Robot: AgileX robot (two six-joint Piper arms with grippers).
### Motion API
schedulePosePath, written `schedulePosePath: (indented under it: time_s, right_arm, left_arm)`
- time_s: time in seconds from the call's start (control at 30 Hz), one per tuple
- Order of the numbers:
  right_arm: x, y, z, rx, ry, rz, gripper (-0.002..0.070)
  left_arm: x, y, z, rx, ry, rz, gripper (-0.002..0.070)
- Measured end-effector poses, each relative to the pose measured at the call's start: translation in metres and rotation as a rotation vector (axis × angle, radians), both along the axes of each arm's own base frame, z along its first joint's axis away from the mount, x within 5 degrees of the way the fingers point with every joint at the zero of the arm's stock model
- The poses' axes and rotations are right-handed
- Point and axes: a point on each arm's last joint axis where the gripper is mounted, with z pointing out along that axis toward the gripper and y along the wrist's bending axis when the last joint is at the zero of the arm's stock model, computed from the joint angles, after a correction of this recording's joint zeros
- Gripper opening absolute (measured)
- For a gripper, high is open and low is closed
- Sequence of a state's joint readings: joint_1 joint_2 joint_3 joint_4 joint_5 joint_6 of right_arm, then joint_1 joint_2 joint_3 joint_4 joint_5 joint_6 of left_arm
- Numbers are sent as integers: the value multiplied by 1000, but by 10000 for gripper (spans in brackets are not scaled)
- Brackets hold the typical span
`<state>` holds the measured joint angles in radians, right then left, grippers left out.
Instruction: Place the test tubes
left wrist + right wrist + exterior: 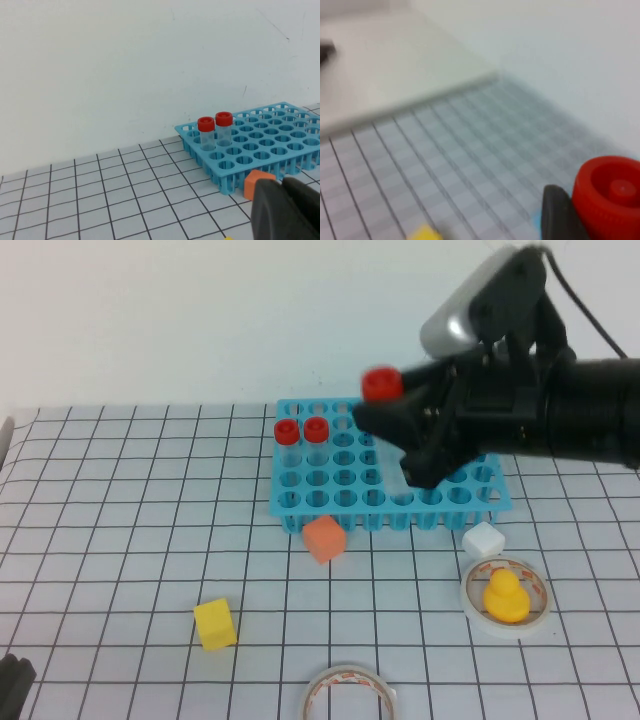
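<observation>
- White gridded table [120,540] under a plain wall.
- The right gripper [408,440] hangs over the blue rack [300,506]. Its jaws are clamped on a tilted test tube [381,385], red cap above them.
- Done well, I judge: level the tube upright, line it over a free hole beneath the jaws, lower straight, and release once seated.
- The left gripper [12,682] is parked with jaws closed and empty, well apart from the rack.
- Count: three tubes, one held and two seated tubes [287,432] beyond the cap.
- Three cubes: orange cube [324,539], yellow cube [215,624], white cube [483,539].
- Two tape rolls [345,680]; one duck [505,596].
</observation>
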<state>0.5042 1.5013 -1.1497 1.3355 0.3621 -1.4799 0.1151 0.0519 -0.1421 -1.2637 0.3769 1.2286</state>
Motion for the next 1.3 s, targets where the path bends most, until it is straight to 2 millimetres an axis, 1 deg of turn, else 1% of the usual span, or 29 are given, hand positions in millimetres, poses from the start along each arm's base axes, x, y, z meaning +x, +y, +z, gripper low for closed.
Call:
schedulePosePath:
  time_s: [0.07,0.1,0.17,0.23,0.3,0.33,0.4,0.53,0.67,0.77,0.93,1.07,1.3]
  right_arm:
    - [4,-7,-8,-39,104,-113,275]
    - [7,-12,-11,-63,123,-171,275]
    - [14,-20,-11,-7,178,-331,275]
    - [22,-24,-9,69,174,-440,275]
    - [28,-25,-11,134,124,-491,275]
    - [31,-25,-15,151,79,-489,275]
    - [35,-21,-26,158,-16,-430,275]
    - [41,-9,-43,180,-104,-315,275]
    - [48,-2,-59,202,-138,-273,275]
    - [53,1,-68,200,-170,-265,275]
    - [64,0,-88,203,-155,-284,275]
    - [72,6,-100,169,-162,-250,275]
    - [100,23,-115,183,-193,-224,275]
  left_arm:
    - [0,0,0,0,0,-1,-1]
    - [0,0,0,1,1,-4,-1]
    - [0,-1,0,1,2,-7,-1]
    - [0,-1,0,2,4,-12,-1]
    - [0,-2,-1,3,6,-18,-1]
    - [-1,-2,-1,3,8,-22,-1]
    - [-1,-2,-1,2,8,-24,-1]
    - [-1,-3,-1,4,12,-35,-1]
    - [-1,-4,-1,4,15,-44,-1]
    - [-1,-4,-2,3,17,-47,-1]
    - [-1,-4,-2,3,17,-47,-1]
    - [-1,-4,-2,3,17,-47,-1]
    - [-1,-4,-2,3,17,-47,-1]
